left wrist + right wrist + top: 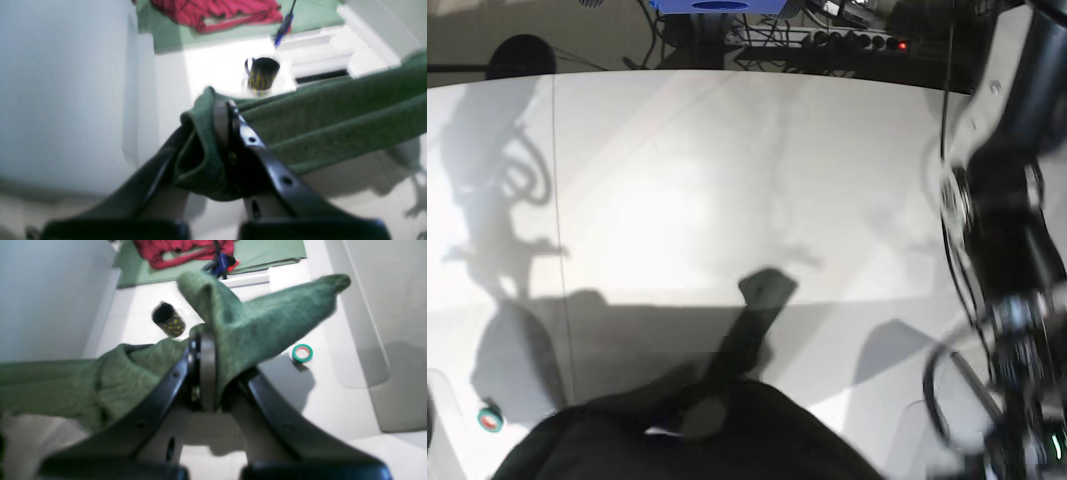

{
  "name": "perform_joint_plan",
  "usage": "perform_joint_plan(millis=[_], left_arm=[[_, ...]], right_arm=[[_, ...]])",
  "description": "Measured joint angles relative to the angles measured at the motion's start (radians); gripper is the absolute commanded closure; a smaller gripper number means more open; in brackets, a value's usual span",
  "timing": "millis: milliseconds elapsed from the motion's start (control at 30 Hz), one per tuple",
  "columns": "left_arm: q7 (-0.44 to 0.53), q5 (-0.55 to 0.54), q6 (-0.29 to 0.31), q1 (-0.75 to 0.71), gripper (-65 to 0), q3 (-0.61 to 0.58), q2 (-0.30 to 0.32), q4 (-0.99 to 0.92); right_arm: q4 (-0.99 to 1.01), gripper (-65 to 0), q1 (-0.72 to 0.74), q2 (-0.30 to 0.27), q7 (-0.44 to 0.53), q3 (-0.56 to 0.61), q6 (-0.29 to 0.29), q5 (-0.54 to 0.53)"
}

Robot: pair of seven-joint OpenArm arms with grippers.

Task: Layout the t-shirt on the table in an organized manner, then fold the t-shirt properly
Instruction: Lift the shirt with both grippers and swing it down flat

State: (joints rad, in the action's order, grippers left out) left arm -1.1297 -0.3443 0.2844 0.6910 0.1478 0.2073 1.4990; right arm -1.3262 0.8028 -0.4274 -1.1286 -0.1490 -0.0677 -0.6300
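The left gripper [222, 110] is closed, its two dark fingers pinching a fold of the t-shirt [333, 110] between the tips. The right gripper [204, 340] is closed too, and it clamps another bunch of the same cloth. In the base view, the left arm [1007, 230] stands at the right edge (dark and bent, with cables along it); the right arm does not show there.
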Motion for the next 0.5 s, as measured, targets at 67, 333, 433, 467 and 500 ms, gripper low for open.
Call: perform_joint_plan(millis=[67,333,433,467,500], left_arm=[[-0.01,0.001,0.001,-0.148,0.0,-0.007,0.004,0.019],[0.119,0.0,0.005,-0.569,0.0,0.001,0.014,0.097],[0.108,0.0,0.005,-0.674,0.0,0.001,0.056,0.089],[0.106,0.0,0.003,-0.7,0.0,0.002,0.063,0.086],[0.106,0.002,0.003,-0.719,0.0,0.002,0.068,0.084]], right_arm=[[0.003,-0.6,-0.148,0.017,0.023,-0.039,0.006,0.009],[0.0,-0.5,-0.6,0.12,0.109,-0.195,0.004,0.015],[0.006,-0.5,-0.702,0.143,0.114,-0.189,0.006,0.023],[0.008,-0.5,-0.731,0.157,0.121,-0.189,0.006,0.031],[0.008,-0.5,-0.757,0.168,0.13,-0.188,0.005,0.024]])
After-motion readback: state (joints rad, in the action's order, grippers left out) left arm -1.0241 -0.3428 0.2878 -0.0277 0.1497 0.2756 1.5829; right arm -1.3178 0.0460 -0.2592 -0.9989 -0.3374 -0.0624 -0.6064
